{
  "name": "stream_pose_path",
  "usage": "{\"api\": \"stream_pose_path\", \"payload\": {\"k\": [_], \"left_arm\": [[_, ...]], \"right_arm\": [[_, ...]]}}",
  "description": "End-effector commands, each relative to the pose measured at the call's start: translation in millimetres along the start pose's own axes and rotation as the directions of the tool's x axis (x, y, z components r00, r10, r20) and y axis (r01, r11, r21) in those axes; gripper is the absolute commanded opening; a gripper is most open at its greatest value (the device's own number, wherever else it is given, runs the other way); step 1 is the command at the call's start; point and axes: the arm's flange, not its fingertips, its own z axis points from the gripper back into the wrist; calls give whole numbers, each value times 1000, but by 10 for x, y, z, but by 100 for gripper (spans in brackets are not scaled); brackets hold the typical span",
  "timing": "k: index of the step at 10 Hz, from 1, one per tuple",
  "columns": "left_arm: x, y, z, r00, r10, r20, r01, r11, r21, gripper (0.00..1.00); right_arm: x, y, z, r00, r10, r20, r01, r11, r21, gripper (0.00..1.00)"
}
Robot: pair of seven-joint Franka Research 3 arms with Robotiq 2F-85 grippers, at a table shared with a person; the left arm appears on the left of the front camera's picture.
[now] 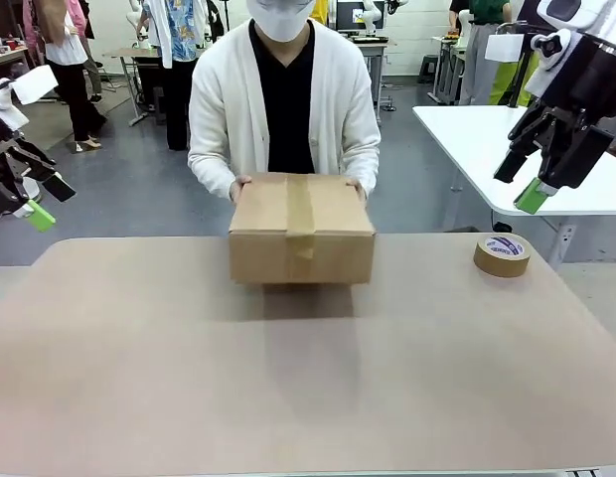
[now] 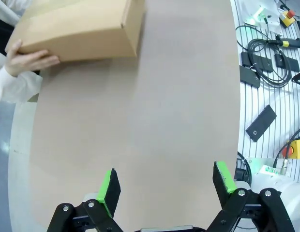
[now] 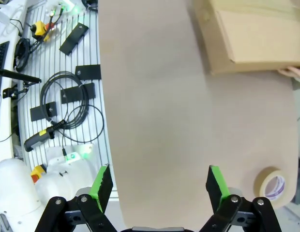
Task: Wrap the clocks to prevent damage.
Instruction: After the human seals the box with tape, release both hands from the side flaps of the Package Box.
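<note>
No clocks are in view. A person across the table holds a closed cardboard box (image 1: 301, 229) taped along its top, one hand (image 1: 238, 185) on each far corner; it is held just above the table's far middle. The box (image 2: 77, 29) lies far ahead in the left wrist view, with a hand (image 2: 29, 60) on its side, and the box (image 3: 256, 38) is also far ahead in the right wrist view. My left gripper (image 1: 48, 202) hangs open above the table's left edge. My right gripper (image 1: 519, 182) hangs open, high over the right side. Both grippers (image 2: 165, 176) (image 3: 158, 175) are empty.
A roll of brown packing tape (image 1: 502, 254) lies flat near the table's far right corner, below my right gripper, also seen as the tape roll (image 3: 272, 187). Cables and black parts (image 2: 266, 63) lie on the slatted bench beside the brown table (image 1: 288, 378).
</note>
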Motion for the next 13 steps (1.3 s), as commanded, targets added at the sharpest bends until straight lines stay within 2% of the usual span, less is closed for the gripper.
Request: {"api": "stream_pose_path", "payload": {"k": [1,9,10,11,12,13], "left_arm": [[-1,3,0,1000,5,-9,-5,1000,3,100],[0,0,0,1000,-1,1,1,1000,-1,100],[-65,-11,46,996,0,88,-4,999,49,100],[-183,-1,75,982,1,189,-15,997,74,100],[-318,61,152,957,21,291,-38,998,53,100],[-513,158,278,899,82,430,-81,997,-20,100]], "right_arm": [[-7,-5,3,1000,-10,-1,10,1000,-5,100],[-2,-1,1,1000,0,1,0,1000,0,100],[-155,5,51,994,28,106,-30,999,19,100],[-318,-37,88,981,9,193,-13,1000,22,100],[-499,-83,143,943,18,334,-35,998,47,100],[-714,-147,171,893,-15,449,-6,999,44,100]]}}
